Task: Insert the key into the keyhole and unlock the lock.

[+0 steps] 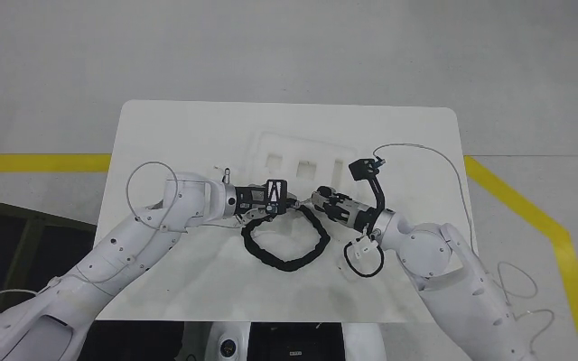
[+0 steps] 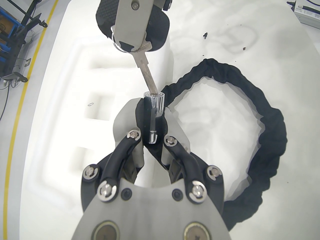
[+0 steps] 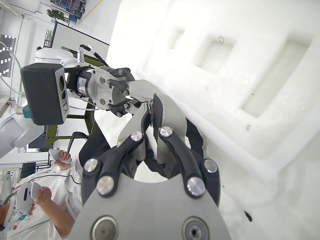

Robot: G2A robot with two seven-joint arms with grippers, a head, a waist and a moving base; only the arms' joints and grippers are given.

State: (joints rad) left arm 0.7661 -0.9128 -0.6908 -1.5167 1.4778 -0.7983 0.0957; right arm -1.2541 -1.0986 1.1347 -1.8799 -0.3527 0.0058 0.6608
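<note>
Clenched on the ribbed chrome lock cylinder (image 2: 155, 106), the left gripper (image 2: 152, 118) holds it over the white worktop (image 2: 225, 13). Fingers of the right gripper (image 2: 132, 42) pinch the flat steel key (image 2: 146, 71) by its head. Its grooved tip sits at the keyhole (image 2: 154, 93), seemingly barely entered. Full insertion and the turn appear left. From the lock, a crinkled black fabric-sleeved chain (image 2: 271, 136) loops across the worktop.

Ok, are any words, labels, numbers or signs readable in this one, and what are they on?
None can be read.
The sticker on the left arm's wrist: print too small to read.
The grey box: label blurred.
The key and the lock: no marking visible.
</note>
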